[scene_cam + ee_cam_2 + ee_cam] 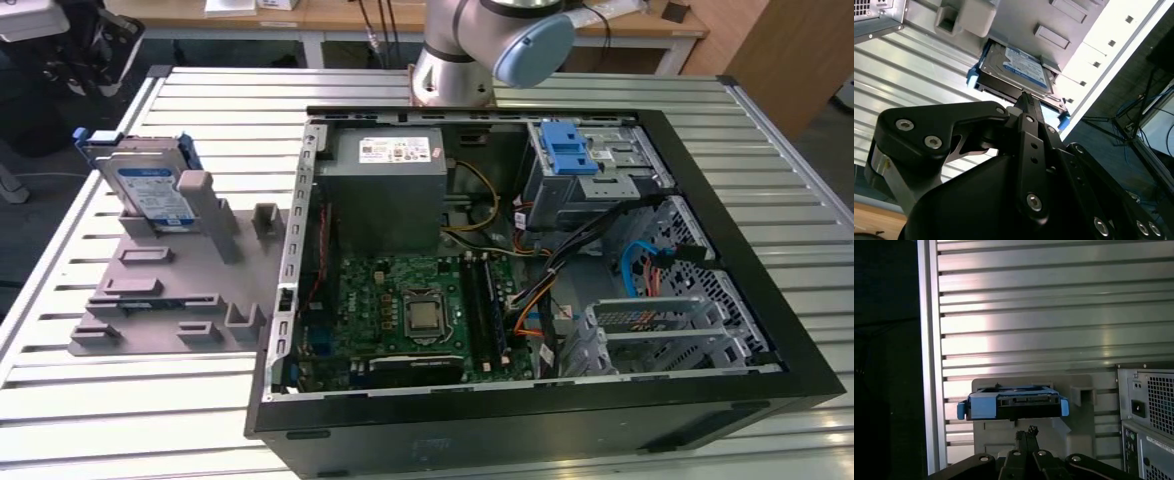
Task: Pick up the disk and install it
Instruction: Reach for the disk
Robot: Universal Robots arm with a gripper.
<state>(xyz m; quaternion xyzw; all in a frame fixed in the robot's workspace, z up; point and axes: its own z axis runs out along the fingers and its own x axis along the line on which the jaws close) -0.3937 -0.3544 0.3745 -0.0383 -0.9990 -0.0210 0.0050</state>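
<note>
While my pincer (1027, 432) hangs closed on nothing, I see the disk (1013, 402) standing just beyond its tips, untouched, in the grey fixture (167, 295) by the counter's (120, 400) edge on the exterior view's left.

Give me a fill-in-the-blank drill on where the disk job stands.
1. The rails on the disk are ___.
2. The disk stands beside the case, on the exterior view's ___.
3. The gripper holds ___.
Missing words: blue; left; nothing.
</note>
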